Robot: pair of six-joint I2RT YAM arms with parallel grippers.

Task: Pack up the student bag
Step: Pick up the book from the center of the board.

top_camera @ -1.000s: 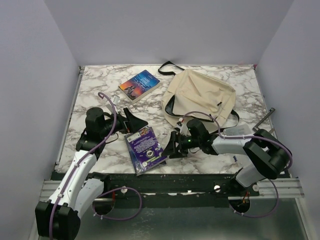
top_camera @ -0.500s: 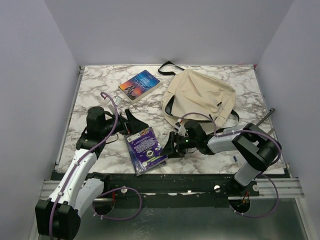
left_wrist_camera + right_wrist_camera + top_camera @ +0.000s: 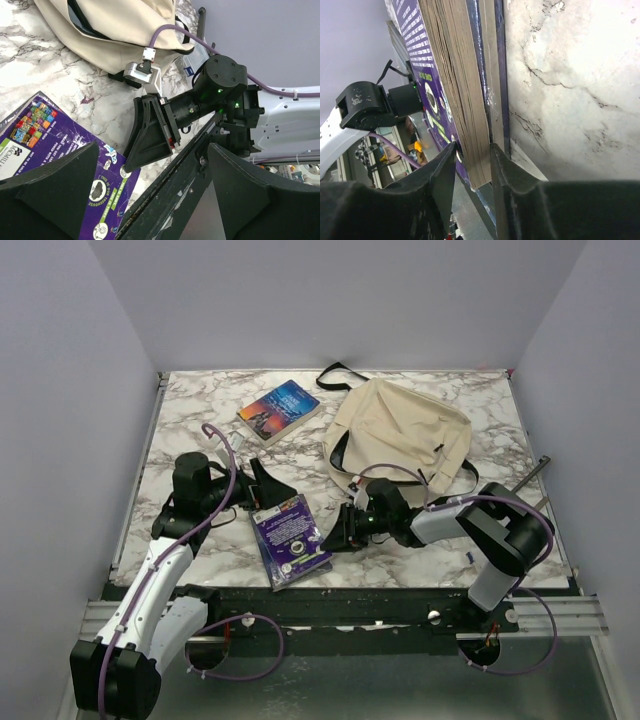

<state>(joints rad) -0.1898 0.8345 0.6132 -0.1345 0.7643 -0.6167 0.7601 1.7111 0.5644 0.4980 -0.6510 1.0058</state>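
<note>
Now our right gripper [image 3: 472,150] clamps the purple book [image 3: 290,538]. The student bag [image 3: 400,435] lies just beyond, nearer this arm; left gripper [image 3: 152,150] gapes.

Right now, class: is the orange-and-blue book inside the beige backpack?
No: the orange-and-blue book lies flat on the marble table, left of the beige backpack and apart from it.

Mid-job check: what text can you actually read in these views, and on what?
"MACMILL" on the white label of the purple book, cut off by the frame edge.
Green banners on that cover: too blurred to read.
Title on the blue book: too small to read.
Purple cover's white print, right wrist view: too slanted to read.
</note>
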